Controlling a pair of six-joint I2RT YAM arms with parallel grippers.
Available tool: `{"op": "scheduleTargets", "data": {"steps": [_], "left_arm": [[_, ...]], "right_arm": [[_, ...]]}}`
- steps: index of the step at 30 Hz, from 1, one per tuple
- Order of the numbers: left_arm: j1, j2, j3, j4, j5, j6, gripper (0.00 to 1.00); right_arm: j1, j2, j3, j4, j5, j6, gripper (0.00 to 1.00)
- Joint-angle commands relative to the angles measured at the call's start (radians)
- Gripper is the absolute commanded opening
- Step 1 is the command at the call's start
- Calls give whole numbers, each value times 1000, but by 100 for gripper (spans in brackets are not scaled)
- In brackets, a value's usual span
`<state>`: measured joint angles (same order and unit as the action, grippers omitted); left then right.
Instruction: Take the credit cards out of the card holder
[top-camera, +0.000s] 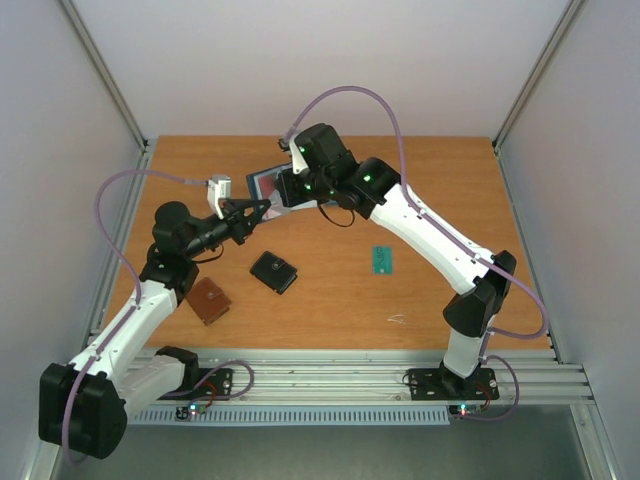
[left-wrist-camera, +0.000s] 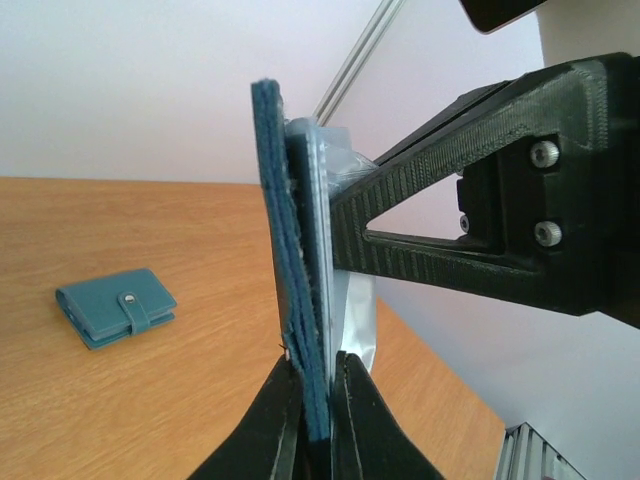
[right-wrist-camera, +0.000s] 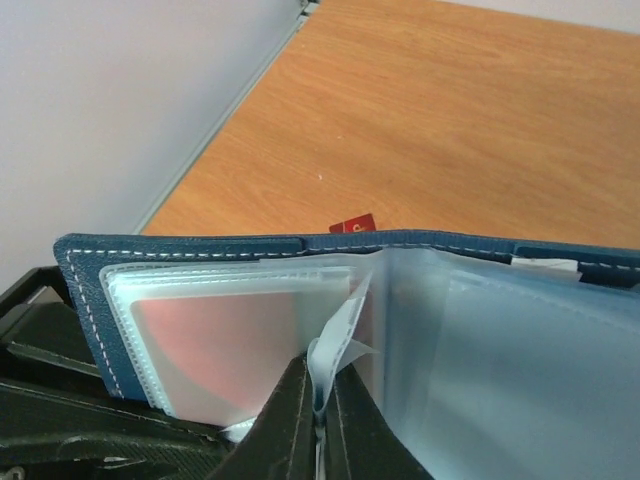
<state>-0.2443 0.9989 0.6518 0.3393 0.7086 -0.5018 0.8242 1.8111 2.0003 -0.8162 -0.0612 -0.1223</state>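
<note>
The navy card holder is held open above the table's back middle. My left gripper is shut on its cover and pocket edges, seen edge-on in the left wrist view. My right gripper is shut on a crumpled clear pocket flap near the fold. A reddish card shows through the left pockets. A red corner with pale marks shows just beyond the holder's top edge. The teal-green card lies flat on the table to the right. The black card is hidden.
A dark wallet with a tab and a brown wallet lie in front of the left arm. A teal wallet with a snap tab lies on the table in the left wrist view. Walls enclose the table on three sides.
</note>
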Motion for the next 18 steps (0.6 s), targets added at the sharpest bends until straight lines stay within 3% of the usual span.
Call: {"op": "scheduleTargets", "data": {"steps": [1,6,11,18], "left_arm": [[-25,-26,6,153,126,1,0],[-24,-27,8,152,128,-5,1],[-20,-28,7,145,141,-6,11],[-20,-28,6,96,115,27,15]], "right_arm": [[-66,0,-39,25,-18,-6,1],[-105,-37,-92,78,-175,-39,1],[-116,-80,-137,127,-320,-99,1],[-116,-109,-144,103,-381,-159,1]]}}
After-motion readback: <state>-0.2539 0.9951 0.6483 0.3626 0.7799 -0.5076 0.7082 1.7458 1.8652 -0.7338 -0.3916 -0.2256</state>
